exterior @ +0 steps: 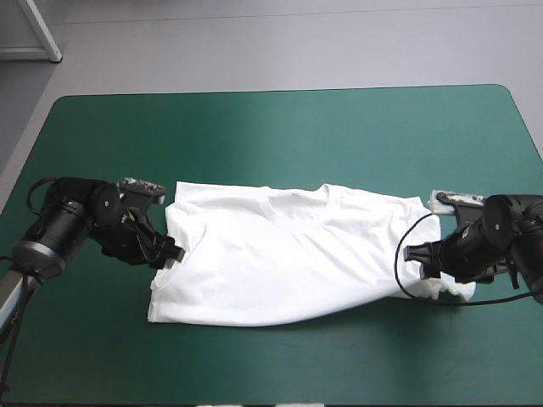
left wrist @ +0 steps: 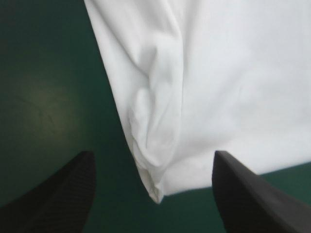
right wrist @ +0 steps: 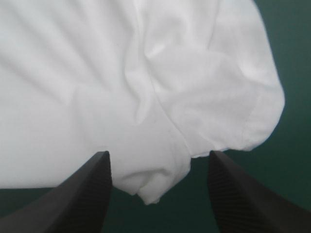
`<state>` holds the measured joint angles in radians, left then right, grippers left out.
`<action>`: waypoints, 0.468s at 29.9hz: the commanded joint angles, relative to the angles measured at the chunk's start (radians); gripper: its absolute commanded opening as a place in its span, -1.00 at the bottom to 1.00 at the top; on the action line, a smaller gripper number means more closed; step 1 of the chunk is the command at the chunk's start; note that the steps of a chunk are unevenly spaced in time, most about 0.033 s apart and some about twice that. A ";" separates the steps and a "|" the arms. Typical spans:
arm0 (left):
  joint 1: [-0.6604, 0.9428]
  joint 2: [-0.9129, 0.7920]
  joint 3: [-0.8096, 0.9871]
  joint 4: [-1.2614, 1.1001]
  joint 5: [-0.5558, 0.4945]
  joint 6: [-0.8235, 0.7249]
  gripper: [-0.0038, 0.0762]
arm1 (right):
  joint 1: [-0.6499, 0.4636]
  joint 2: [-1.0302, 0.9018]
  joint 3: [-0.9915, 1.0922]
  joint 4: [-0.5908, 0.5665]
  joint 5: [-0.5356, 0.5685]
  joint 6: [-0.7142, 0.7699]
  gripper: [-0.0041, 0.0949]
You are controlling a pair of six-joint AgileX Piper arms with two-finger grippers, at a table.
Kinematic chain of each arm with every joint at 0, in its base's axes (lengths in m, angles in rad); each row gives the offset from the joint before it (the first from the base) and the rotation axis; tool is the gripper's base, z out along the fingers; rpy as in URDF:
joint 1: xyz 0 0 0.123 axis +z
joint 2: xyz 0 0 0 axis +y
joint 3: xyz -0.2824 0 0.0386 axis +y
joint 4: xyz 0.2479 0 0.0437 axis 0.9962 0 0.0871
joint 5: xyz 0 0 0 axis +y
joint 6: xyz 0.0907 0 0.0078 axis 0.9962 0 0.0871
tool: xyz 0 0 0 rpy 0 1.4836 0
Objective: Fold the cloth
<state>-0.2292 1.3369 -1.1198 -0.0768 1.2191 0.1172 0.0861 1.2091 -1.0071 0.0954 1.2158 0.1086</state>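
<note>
The white T-shirt lies spread flat across the middle of the teal-green table, collar toward the far edge. My left gripper is at the shirt's left edge, low over the table. In the left wrist view it stands open, and a folded corner of the T-shirt points in between the black fingers. My right gripper is at the shirt's right end. It is open too, with a rumpled corner of the T-shirt and a sleeve hem just ahead of its fingers.
Bare teal-green cover stretches beyond the shirt to the far edge, and a strip runs along the near edge. A table leg of another piece of furniture stands past the far left corner.
</note>
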 commanded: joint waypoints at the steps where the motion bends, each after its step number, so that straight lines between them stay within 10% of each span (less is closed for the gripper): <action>1: -0.001 -0.048 -0.169 0.004 0.068 0.001 0.32 | -0.004 -0.079 -0.134 -0.013 0.002 0.006 0.04; 14: -0.001 -0.057 -0.270 0.002 0.068 -0.002 0.20 | -0.004 -0.198 -0.212 0.040 0.004 0.076 -0.03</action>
<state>-0.2292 1.3099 -1.3564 -0.0705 1.2450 0.1173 0.0861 1.0384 -1.1979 0.1216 1.2472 0.1711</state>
